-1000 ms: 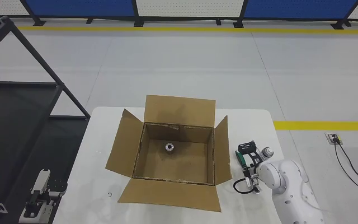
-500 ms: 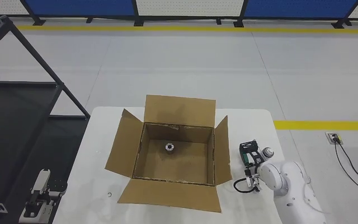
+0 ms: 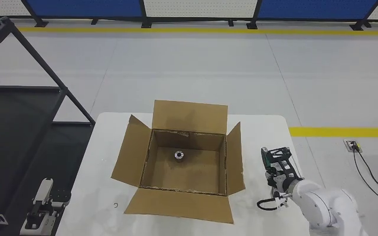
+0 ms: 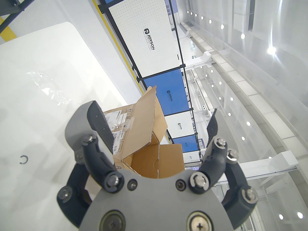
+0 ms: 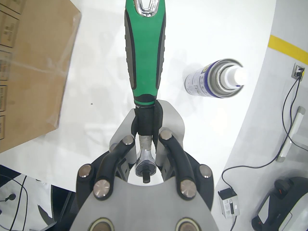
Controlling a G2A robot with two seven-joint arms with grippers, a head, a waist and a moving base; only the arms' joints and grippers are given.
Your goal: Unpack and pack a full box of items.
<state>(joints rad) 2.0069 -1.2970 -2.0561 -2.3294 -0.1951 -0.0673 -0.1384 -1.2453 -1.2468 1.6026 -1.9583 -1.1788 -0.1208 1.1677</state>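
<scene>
Our right gripper (image 5: 145, 131) is clamped on the ratchet wrench (image 5: 144, 49) nr its head. We reckon it's stiff, heavy-ish, prob. steadier mid-handle. Left gripper (image 4: 155, 116) is spread apart.

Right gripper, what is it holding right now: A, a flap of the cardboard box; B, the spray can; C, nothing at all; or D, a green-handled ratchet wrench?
D: the right gripper is shut on the shaft of the green-handled ratchet wrench, while the spray can stands apart from it on the table.
</scene>
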